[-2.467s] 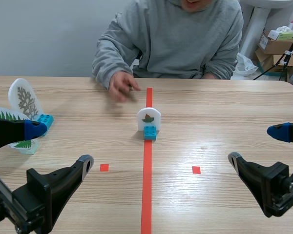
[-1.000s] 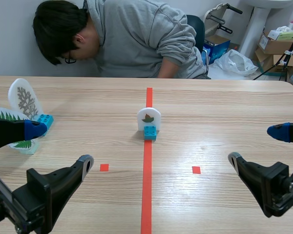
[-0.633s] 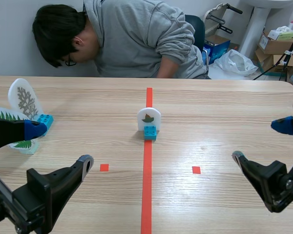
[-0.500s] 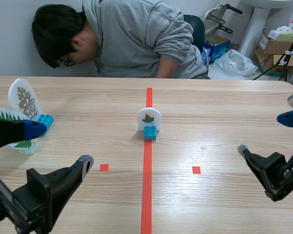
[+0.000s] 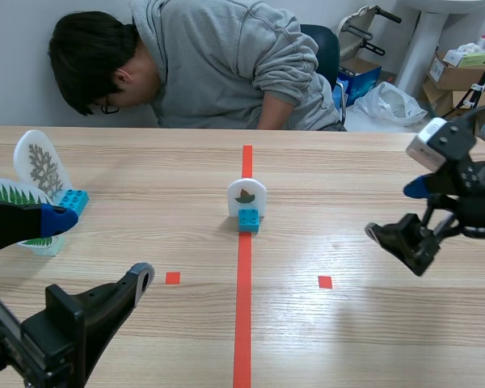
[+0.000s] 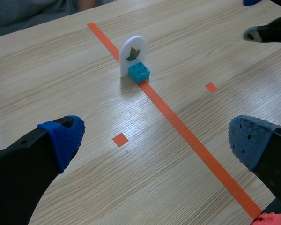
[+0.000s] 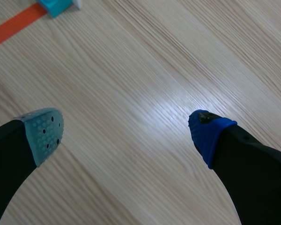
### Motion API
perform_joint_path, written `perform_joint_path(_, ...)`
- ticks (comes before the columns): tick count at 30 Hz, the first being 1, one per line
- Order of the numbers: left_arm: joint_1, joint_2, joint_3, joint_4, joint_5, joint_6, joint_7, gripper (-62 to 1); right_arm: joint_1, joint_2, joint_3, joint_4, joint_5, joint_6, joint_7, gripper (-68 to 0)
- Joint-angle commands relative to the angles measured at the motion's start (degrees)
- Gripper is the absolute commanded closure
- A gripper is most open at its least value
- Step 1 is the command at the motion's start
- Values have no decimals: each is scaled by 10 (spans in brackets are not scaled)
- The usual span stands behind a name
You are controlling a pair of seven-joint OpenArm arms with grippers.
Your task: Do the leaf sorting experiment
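Observation:
A white arched leaf card (image 5: 246,196) stands on a blue brick (image 5: 248,220) on the red centre line; in the left wrist view the leaf card (image 6: 132,52) is well ahead of my fingers. My left gripper (image 5: 99,246) hangs open high at the near left, holding nothing; the left gripper (image 6: 157,140) shows its blue pads wide apart. My right gripper (image 5: 394,212) is raised over the table's right half, open and empty, to the right of the card. In its own view the right gripper (image 7: 124,129) hovers over bare wood, with the brick's corner (image 7: 56,5) far ahead.
Leaf cards stand at the far left: one with a pale sprig (image 5: 40,164) on a blue brick (image 5: 71,199), and green fern ones (image 5: 8,192) behind my left finger. A person (image 5: 218,65) leans sideways across the table. Small red squares (image 5: 172,277) mark the wood.
My right arm has moved from the near right edge and swung down and inward toward the table's middle. The person withdrew their hand and bent down sideways. The left arm stays put.

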Motion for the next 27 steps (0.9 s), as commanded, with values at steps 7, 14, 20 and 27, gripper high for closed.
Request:
perform_joint_path(7, -3, 5, -3, 1, 2, -1, -3, -623, 180, -54, -132, -121, -17, 3, 35, -547)
perform_joint_path(14, -3, 5, -3, 1, 3, -1, 26, -623, 250, -145, -226, -208, -63, 3, 54, -546)
perform_joint_path(20, -3, 5, -3, 1, 3, -1, 26, -623, 276, -191, -242, -299, -113, -18, 119, -525)
perform_joint_path(27, -3, 5, -3, 1, 2, -1, 26, -623, 296, -200, -243, -332, -122, -26, 143, -525)
